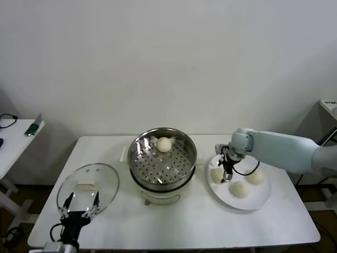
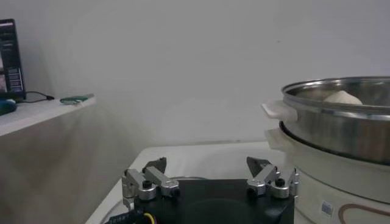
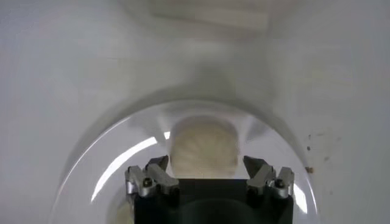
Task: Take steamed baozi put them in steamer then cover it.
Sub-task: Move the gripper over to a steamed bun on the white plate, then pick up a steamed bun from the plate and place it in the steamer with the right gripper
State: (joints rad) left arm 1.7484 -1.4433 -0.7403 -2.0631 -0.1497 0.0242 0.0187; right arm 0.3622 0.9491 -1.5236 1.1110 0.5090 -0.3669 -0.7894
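R gripper [image 1: 227,176] hangs over the left edge of the white plate [image 1: 253,203], fingers [image 3: 152,176] spread apart w/ a bun [image 3: 204,146] between them, not clamped. In the head view that bun [image 1: 217,174] is partly hidden by the gripper; can't tell if the pads touch it. The wrist view cuts off the plate rim [image 3: 91,158] at the bottom, and the gripper body covers the bun's near side. Two more baozi [image 1: 240,190] [image 1: 256,177] sit on the plate, apart from the gripper. A fourth baozi [image 1: 164,144] lies in the steamer [image 1: 184,166], at its far side; from the left wrist only its top [image 2: 343,97] shows above the steel rim [image 2: 332,119].

L gripper [image 1: 80,206] hovers well above the table, in the head view over the near edge of the glass lid [image 1: 105,182] on the table [image 1: 184,221], fingers [image 2: 149,179] wide apart, holding nothing. The lid barely shows in its wrist view.
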